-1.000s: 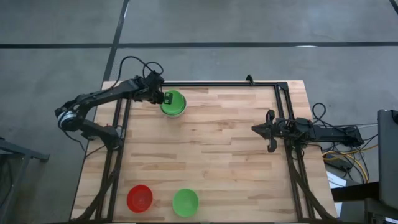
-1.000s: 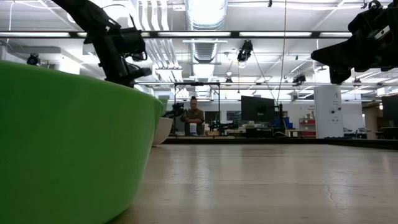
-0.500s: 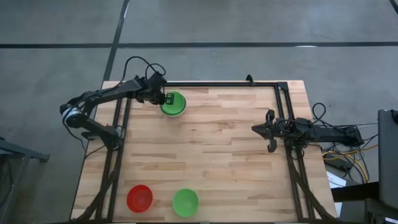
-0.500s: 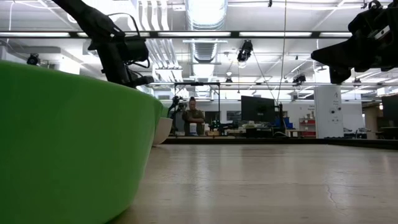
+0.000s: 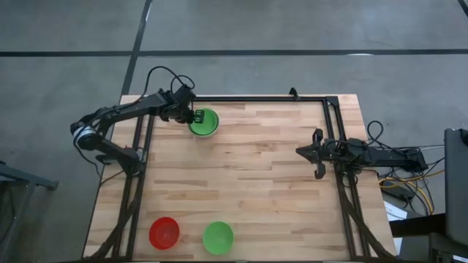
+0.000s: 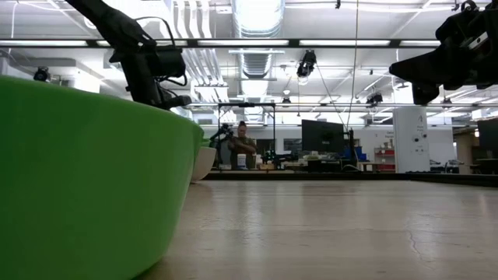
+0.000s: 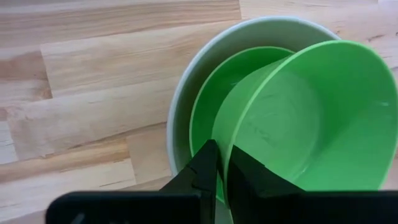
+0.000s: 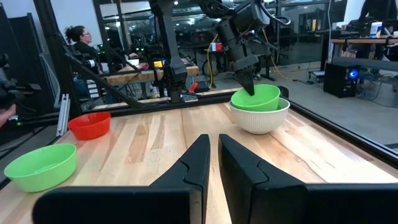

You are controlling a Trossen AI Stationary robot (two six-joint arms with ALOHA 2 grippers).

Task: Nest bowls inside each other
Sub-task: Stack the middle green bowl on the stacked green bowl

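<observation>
Three bowls are stacked at the far left of the table (image 5: pixel 256 168): white bowl (image 8: pixel 260 116) outermost, a green bowl (image 7: pixel 214 106) seated in it, and a second green bowl (image 7: pixel 311 118) tilted on top. Left gripper (image 7: pixel 222 167) pinches that top bowl's thin rim, fingers nearly together, one each side of the wall. Looks like the placing step; next move is probably let go so it drops flush, then lift clear. Red bowl (image 5: pixel 164 232) and last green bowl (image 5: pixel 218 237) sit side by side on the near edge, not yet nested. Smooth glossy plastic, round with sloped walls; wood-plank top. Right gripper (image 5: pixel 317 155) waits at the right edge, fingers closed on nothing.
</observation>
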